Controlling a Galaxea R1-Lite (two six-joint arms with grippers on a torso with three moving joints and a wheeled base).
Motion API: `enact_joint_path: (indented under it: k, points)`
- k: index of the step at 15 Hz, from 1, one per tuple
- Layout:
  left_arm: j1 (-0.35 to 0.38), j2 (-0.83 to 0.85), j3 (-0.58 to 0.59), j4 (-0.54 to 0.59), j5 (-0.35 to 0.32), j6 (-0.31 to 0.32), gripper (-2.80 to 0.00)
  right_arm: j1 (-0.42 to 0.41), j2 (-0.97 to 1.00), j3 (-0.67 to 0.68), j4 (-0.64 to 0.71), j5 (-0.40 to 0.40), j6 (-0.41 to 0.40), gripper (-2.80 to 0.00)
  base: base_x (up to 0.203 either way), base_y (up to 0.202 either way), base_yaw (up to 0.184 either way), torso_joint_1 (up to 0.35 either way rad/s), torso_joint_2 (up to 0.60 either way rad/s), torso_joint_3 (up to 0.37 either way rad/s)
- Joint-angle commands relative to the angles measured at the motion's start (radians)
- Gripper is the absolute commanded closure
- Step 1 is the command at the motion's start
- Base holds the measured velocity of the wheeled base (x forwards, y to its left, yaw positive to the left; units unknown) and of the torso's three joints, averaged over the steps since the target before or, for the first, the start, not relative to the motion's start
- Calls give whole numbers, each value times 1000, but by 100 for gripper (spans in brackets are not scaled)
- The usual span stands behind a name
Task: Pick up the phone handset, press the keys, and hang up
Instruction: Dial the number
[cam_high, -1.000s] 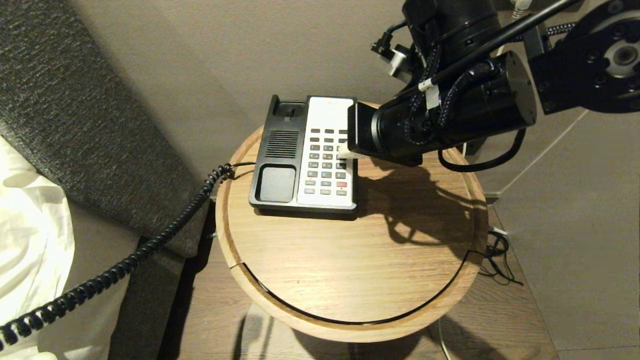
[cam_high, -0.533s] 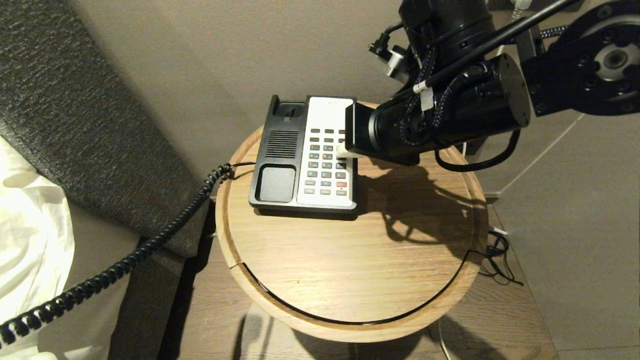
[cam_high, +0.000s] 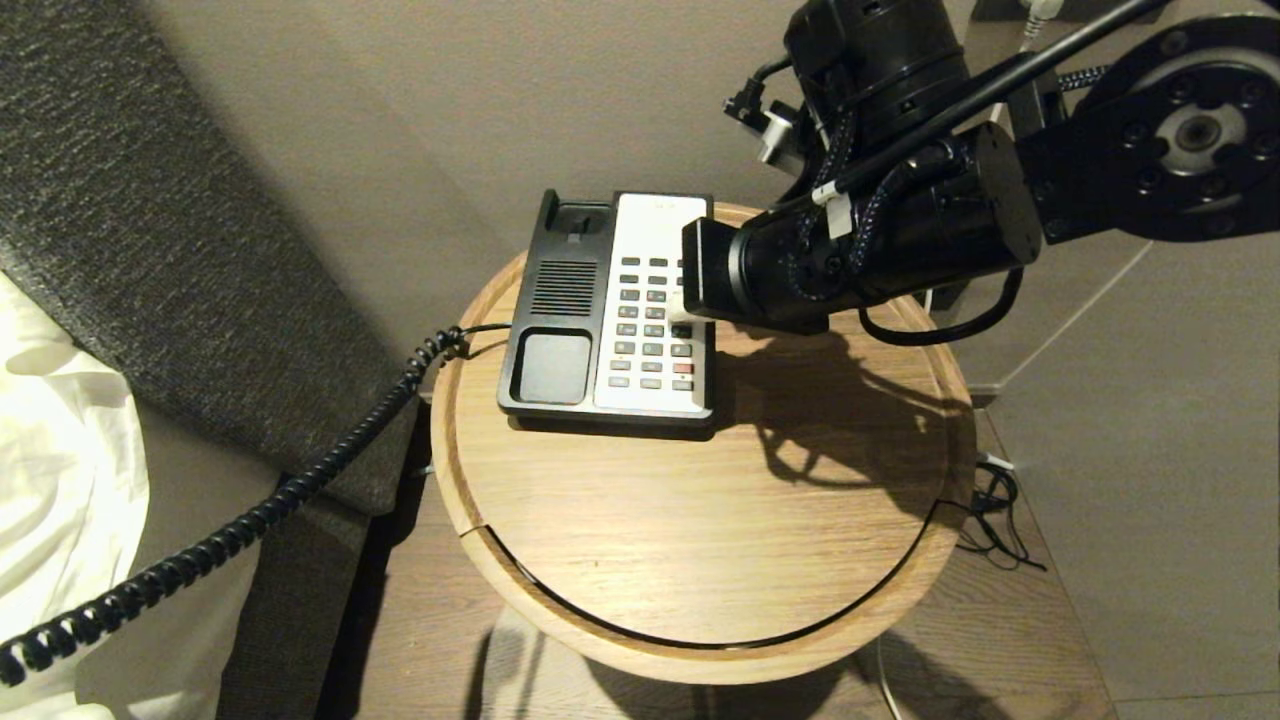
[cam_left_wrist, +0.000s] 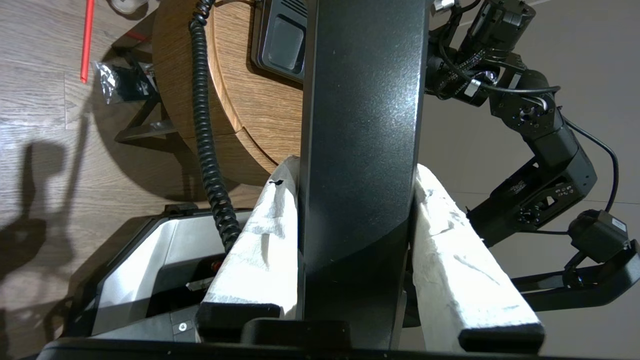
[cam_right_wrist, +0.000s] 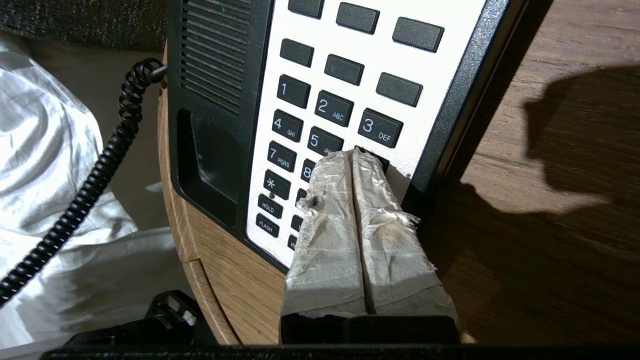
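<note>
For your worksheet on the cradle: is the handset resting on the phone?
No: the left gripper holds the handset away from the phone.

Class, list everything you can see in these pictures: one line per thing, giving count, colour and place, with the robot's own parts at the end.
phone base: one, black and white, on the far side of the round table.
keys: one grid, dark grey with one red, on the base's white faceplate.
phone handset: one, glossy black, off its cradle, clamped in the left gripper.
coiled cord: one, black, running from the base off the table's left edge.
round table: one, light wood, centre of the head view.
bedding: white, at far left.
loose cables: black, on the floor by the table's right.
left gripper: one, white-wrapped fingers, shut on the handset.
right gripper: one, white-wrapped fingers together, tip at the keys.
</note>
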Motion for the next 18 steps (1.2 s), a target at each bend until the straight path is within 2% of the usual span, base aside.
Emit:
enact_joint_path:
  k: [1, 18]
  points:
    - [0, 1, -1, 5, 2, -4, 0, 0, 6, 0, -2, -4, -27, 0, 0, 0, 0, 0, 0, 0]
    - [2, -12, 2, 9, 0, -4, 0, -9, -6, 2, -8, -16, -13, 0, 0, 0, 0, 0, 0, 0]
